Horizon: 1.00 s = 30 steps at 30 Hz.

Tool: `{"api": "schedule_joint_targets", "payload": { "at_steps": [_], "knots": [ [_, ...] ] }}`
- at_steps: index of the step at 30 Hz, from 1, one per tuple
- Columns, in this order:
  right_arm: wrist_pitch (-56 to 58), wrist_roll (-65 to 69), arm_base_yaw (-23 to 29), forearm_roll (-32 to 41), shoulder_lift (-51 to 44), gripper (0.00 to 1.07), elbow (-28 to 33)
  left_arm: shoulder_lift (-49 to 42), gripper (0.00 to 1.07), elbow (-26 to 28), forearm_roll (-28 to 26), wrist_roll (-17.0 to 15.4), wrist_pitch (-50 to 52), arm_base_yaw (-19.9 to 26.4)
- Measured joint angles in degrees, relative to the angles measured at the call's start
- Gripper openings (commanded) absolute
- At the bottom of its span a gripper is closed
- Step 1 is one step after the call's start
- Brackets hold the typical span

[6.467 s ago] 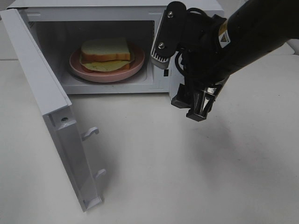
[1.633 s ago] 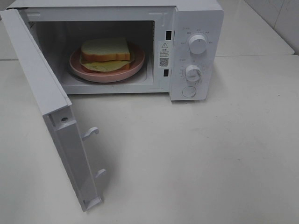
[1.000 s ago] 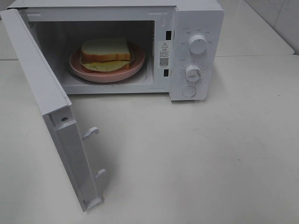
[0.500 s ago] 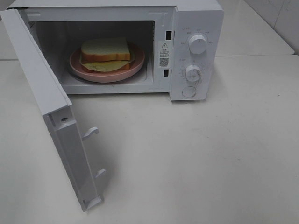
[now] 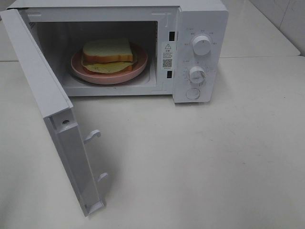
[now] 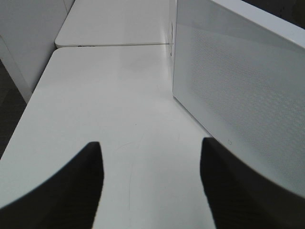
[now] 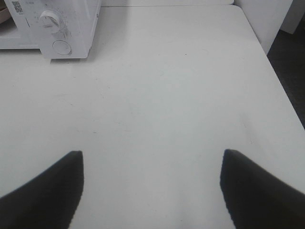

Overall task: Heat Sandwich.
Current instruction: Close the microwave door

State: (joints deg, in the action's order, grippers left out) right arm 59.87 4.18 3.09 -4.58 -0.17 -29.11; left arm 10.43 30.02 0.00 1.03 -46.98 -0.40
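The sandwich [image 5: 107,50] lies on a round pink plate [image 5: 139,67] inside the white microwave [image 5: 202,16], whose door [image 5: 43,88] stands swung open to the left. Neither arm shows in the high view. In the left wrist view my left gripper [image 6: 151,143] hovers open over bare table, beside the outer face of the door [image 6: 248,90], with nothing between its dark fingers [image 6: 71,191]. My right gripper [image 7: 152,152] is open and empty over the table, some way from the microwave's control panel [image 7: 62,28].
Two white dials [image 5: 202,44] [image 5: 196,74] and a round button [image 5: 193,93] sit on the panel right of the cavity. The white table [image 5: 200,162] spreads in front. Its right edge [image 7: 267,52] drops to a dark floor.
The right arm that hung in front of the control panel several seconds ago has left the high view. Over the last second nothing there has moved.
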Motion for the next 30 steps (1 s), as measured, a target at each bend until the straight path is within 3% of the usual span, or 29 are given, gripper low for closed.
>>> {"api": "schedule_joint_targets", "payload": {
  "at_steps": [3,5,6,9,16,30],
  "knots": [
    [0.0,0.0,0.0,0.0,0.0,0.76,0.0,1.9,0.34,0.0,0.0,0.0,1.9,0.0],
    [0.0,0.0,0.0,0.0,0.0,0.76,0.0,4.5,0.17,-0.4,0.5,0.0,5.6,0.0],
    [0.0,0.0,0.0,0.0,0.0,0.76,0.0,4.5,0.17,-0.4,0.5,0.0,5.6,0.0],
    [0.0,0.0,0.0,0.0,0.0,0.76,0.0,8.3,0.0,-1.8,1.5,0.0,9.1,0.0],
    [0.0,0.0,0.0,0.0,0.0,0.76,0.0,13.1,0.0,-4.7,2.2,0.0,16.8,0.0],
    [0.0,0.0,0.0,0.0,0.0,0.76,0.0,26.6,0.0,-14.4,2.4,0.0,42.6,0.0]
  ]
}}
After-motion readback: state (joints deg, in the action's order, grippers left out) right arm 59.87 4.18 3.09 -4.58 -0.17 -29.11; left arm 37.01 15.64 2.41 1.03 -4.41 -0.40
